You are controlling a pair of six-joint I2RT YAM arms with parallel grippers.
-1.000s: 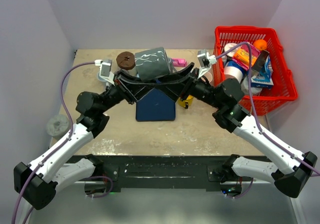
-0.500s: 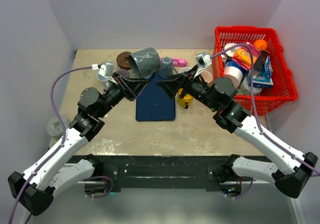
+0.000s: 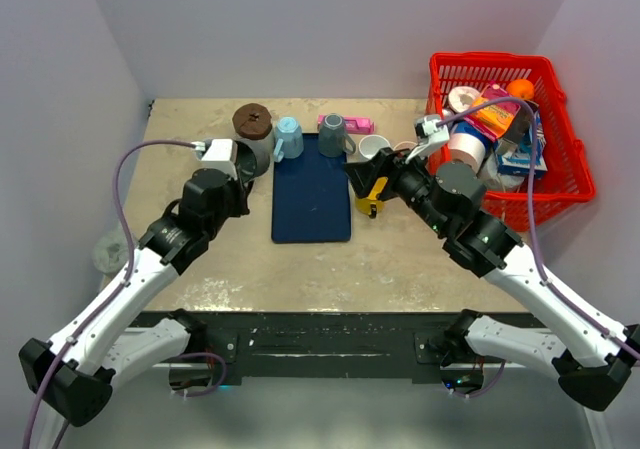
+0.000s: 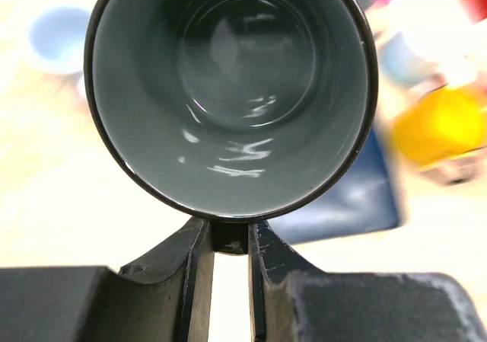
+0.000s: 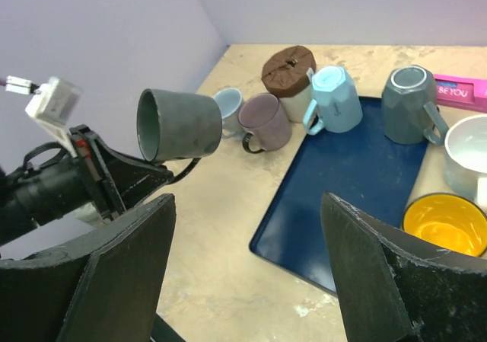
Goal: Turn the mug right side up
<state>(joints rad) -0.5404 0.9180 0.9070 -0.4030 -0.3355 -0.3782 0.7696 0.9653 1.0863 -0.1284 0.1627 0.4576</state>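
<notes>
The dark grey mug [image 4: 232, 91] faces its open mouth straight at the left wrist camera, showing a glossy empty inside. My left gripper [image 4: 230, 234] is shut on the mug's handle just below the rim. From the right wrist the mug [image 5: 179, 125] is held on its side, mouth toward the left arm, left of the blue tray [image 5: 358, 182]. In the top view the mug [image 3: 258, 154] is at the tray's far left corner. My right gripper [image 5: 247, 270] stands open with nothing in it, back from the mug by the tray's right edge.
A purple mug [image 5: 266, 121], a light blue mug [image 5: 335, 98] and a brown-lidded container [image 5: 289, 60] stand just behind the held mug. A grey-blue mug [image 3: 335, 134] sits on the tray. A white mug [image 3: 375, 147], yellow cup [image 3: 370, 204] and red basket [image 3: 560, 184] are to the right.
Both grippers were at the mug above the tray. The right gripper opened and drew back right. The left arm carried the mug down and left, turning its mouth toward itself.
</notes>
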